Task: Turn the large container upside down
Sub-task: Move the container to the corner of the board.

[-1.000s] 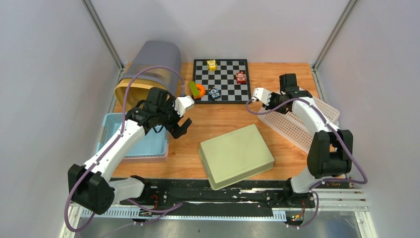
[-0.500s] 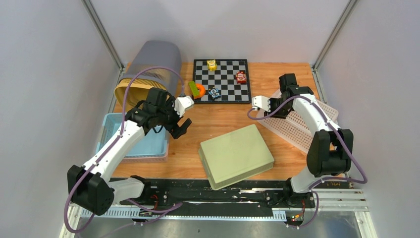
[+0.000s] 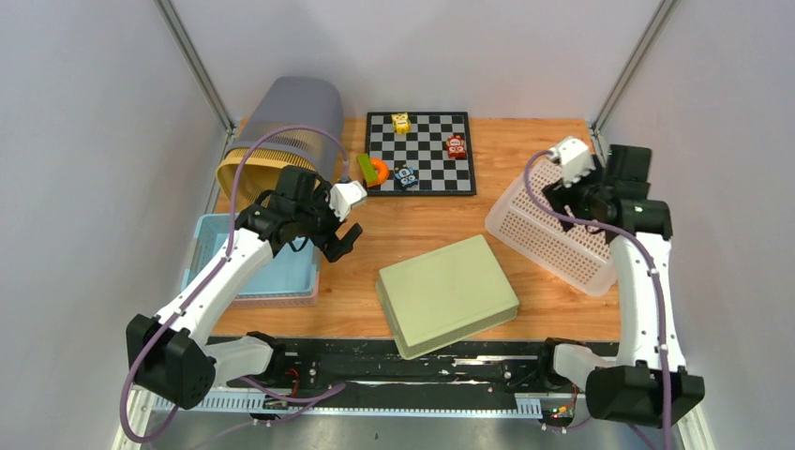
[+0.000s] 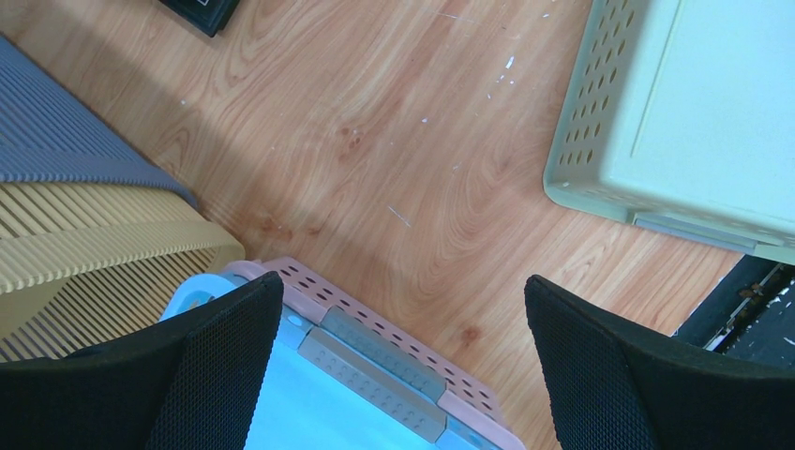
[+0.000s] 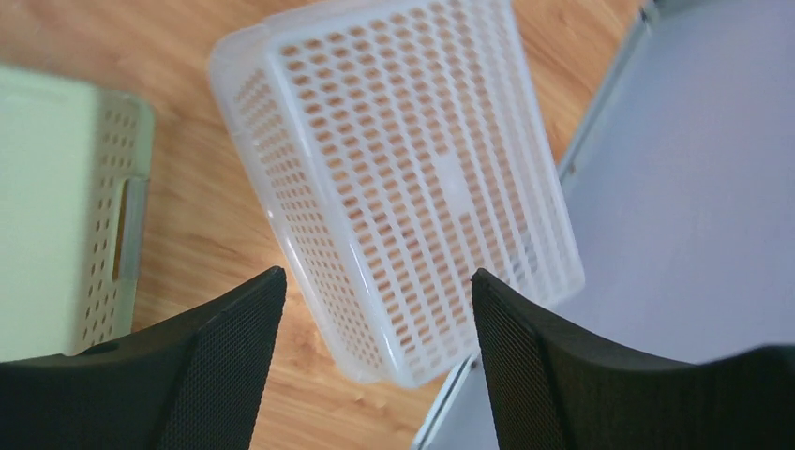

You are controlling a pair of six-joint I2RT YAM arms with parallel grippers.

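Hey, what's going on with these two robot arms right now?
The right arm holds its jaws open just above a white perforated basket, which appears to lie bottom up near the right edge of the table; nothing is gripped. The left arm has its jaws open and empty too, hovering over a blue bin. A green container sits bottom up in between.

large container [image 3: 548, 239] | white perforated basket | bottom up | right side
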